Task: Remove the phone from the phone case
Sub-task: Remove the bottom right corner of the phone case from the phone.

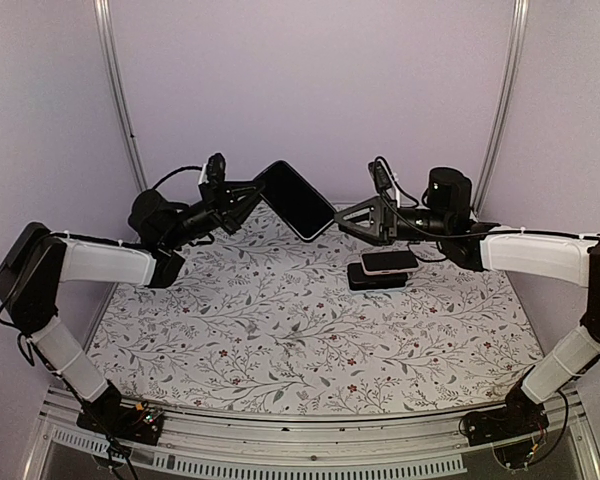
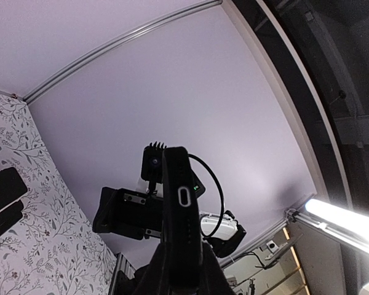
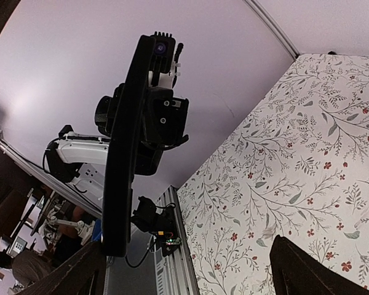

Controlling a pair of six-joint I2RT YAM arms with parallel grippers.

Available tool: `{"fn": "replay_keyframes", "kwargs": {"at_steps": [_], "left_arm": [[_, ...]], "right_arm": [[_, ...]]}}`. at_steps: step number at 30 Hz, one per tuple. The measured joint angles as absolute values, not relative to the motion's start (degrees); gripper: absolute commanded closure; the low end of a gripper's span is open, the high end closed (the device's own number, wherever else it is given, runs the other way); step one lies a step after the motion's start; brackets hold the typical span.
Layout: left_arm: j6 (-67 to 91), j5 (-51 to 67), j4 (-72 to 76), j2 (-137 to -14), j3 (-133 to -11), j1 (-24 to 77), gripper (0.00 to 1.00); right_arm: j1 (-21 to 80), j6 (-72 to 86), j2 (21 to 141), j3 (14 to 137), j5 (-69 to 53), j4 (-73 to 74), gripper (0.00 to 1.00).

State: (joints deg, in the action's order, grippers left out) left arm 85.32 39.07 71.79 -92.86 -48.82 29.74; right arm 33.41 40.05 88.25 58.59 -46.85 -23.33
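A black phone in its case (image 1: 295, 200) is held in the air over the back of the table, tilted, with one face toward the top camera. My left gripper (image 1: 250, 197) is shut on its left end. In the left wrist view the phone (image 2: 181, 209) shows edge-on with its charging port, clamped between my left gripper's (image 2: 181, 273) fingers. My right gripper (image 1: 342, 217) is open beside the phone's lower right corner. In the right wrist view the phone (image 3: 124, 153) stands edge-on close to the left finger (image 3: 80, 273) of my right gripper (image 3: 187, 264), not clamped.
A second phone with a pale case (image 1: 388, 262) lies on a black slab (image 1: 372, 280) on the floral tablecloth (image 1: 300, 330) under my right arm; it also shows in the left wrist view (image 2: 3, 189). Lilac walls close the back and sides.
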Motion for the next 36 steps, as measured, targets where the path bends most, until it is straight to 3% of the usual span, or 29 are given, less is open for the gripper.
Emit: {"fn": "replay_keyframes", "kwargs": {"at_steps": [36], "left_arm": [[90.96, 38.89, 79.79, -96.95, -48.80, 30.50, 1.00]], "right_arm": [[32.86, 41.34, 86.61, 55.99, -47.33, -26.46, 0.04]]}}
